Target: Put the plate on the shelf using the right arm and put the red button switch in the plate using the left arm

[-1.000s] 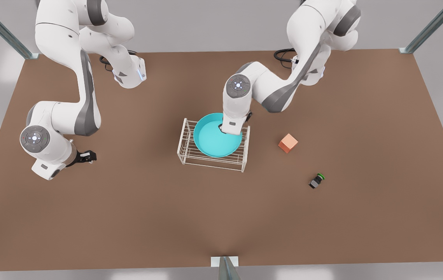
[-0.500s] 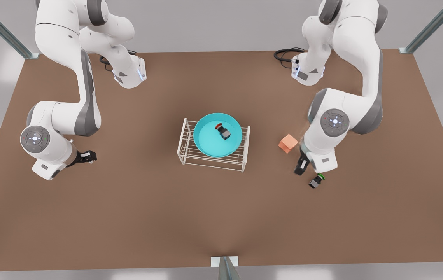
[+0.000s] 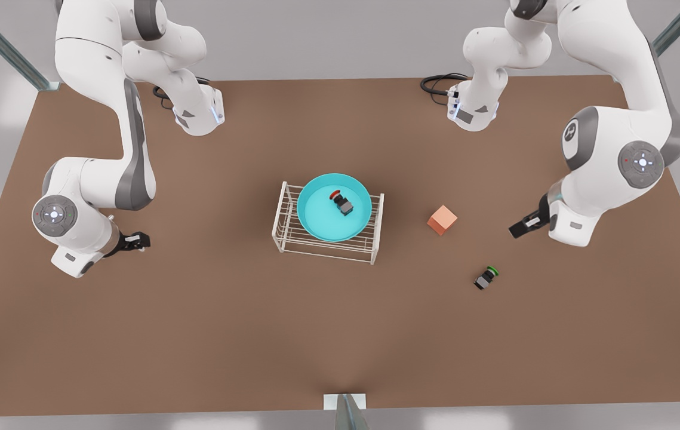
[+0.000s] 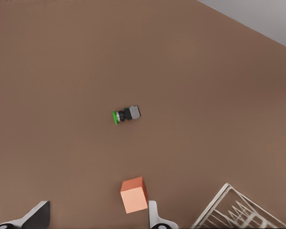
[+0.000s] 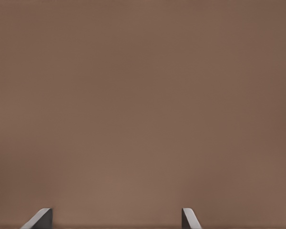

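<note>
The cyan plate (image 3: 319, 220) rests on top of the white wire shelf (image 3: 316, 248) at the table's middle. The red button switch (image 3: 341, 202) lies on its side inside the plate, toward its far side. My left gripper (image 3: 523, 226) hovers at the front view's right, well away from the shelf, open and holding nothing; its fingers (image 4: 39, 217) stand wide apart in the left wrist view. My right gripper (image 3: 137, 240) waits at the front view's left, low over bare table, also open (image 5: 115, 222) and holding nothing.
An orange cube (image 3: 442, 220) (image 4: 134, 194) sits between the shelf and my left gripper. A green-capped switch (image 3: 486, 278) (image 4: 126, 115) lies nearer the front edge. A corner of the shelf (image 4: 229, 210) appears in the left wrist view. Cables (image 3: 435, 83) coil at the back.
My left arm let go of the red button switch in the plate, then swung away to the front view's right, past the orange cube. The right arm stayed put.
</note>
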Controlling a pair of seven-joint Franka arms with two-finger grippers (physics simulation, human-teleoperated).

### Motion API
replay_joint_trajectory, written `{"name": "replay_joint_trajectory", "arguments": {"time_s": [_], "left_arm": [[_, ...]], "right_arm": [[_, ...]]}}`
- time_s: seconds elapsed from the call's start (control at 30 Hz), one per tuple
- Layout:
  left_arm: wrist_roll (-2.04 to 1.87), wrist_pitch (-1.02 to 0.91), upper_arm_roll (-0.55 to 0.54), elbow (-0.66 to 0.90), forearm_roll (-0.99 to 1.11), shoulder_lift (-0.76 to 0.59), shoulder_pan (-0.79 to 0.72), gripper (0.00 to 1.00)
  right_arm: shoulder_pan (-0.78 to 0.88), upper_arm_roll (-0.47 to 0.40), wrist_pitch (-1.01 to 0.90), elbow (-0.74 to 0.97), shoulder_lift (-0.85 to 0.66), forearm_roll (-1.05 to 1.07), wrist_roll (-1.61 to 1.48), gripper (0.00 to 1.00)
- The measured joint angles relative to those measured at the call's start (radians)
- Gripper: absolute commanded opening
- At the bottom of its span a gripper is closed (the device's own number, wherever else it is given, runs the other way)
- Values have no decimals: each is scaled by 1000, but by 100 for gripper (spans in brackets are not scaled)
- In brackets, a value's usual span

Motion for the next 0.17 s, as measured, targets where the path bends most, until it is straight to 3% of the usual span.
{"name": "replay_joint_trajectory", "arguments": {"time_s": [0.13,0.17], "left_arm": [[126,-2,0,0,-4,5,0,100],[154,-3,-1,0,-4,5,0,100]], "right_arm": [[0,0,0,0,0,3,0,100],[0,0,0,0,0,3,0,94]]}}
